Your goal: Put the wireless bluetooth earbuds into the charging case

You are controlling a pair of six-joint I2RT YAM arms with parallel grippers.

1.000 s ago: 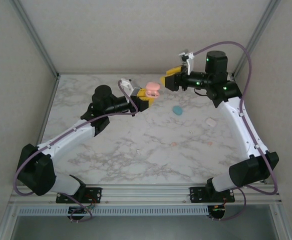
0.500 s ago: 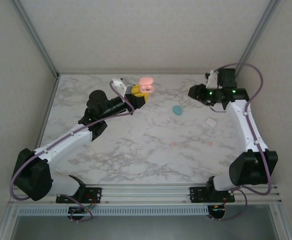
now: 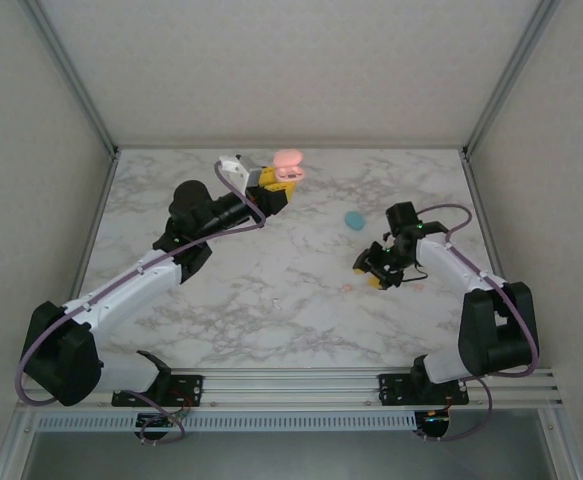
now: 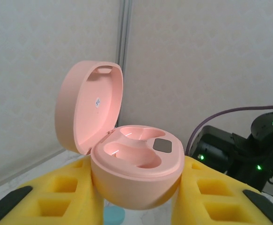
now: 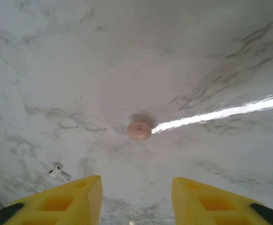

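Right gripper (image 3: pixel 379 270), jaws partly apart and empty, hovers above a pale pink earbud (image 5: pixel 139 131) lying toward the table's (image 3: pixel 221 300) near edge (tiny, light, smooth, so I'd pinch its rounded sides gently), while the left gripper (image 3: pixel 276 185) clamps the open charging case (image 4: pixel 136 173) by the far edge.

No legible text; tiny white sticker (image 4: pixel 98 101) inside the lid of the pink charging case (image 4: pixel 136 183), print unreadable

The pink case (image 4: pixel 136 176) is upright and raised above the far side of the table (image 3: pixel 221 310), its lid tilted back and both wells empty, while one pale pink earbud (image 5: pixel 139 130) lies on the marble well apart from it.
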